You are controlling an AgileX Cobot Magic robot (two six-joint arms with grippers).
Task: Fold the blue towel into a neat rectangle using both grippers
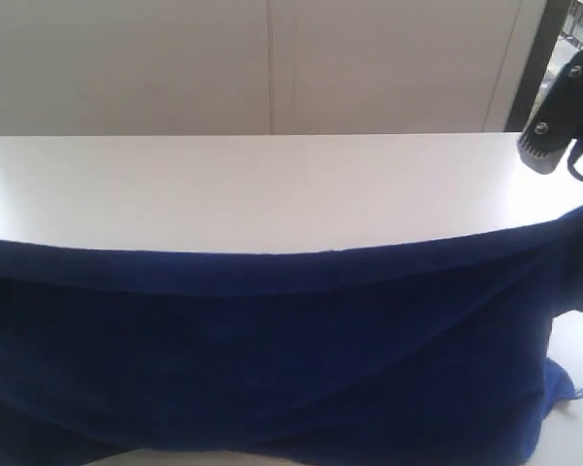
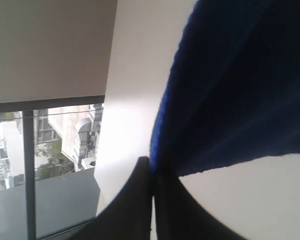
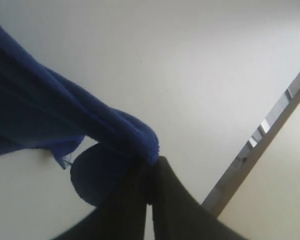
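While the blue towel (image 1: 272,349) hangs spread in a wide sheet across the exterior view from 9 o'clock to 3 o'clock, its top edge runs taut above the white tabletop (image 1: 272,184), dipping slightly toward the middle. The left hand (image 2: 151,170) has its fingers pressed together on the towel's edge. The right hand (image 3: 149,172) is likewise clamped on a bunched corner of the cloth, and part of the right arm (image 1: 562,107) shows at 2 o'clock. A loose bit of hem sticks out near 4 o'clock.
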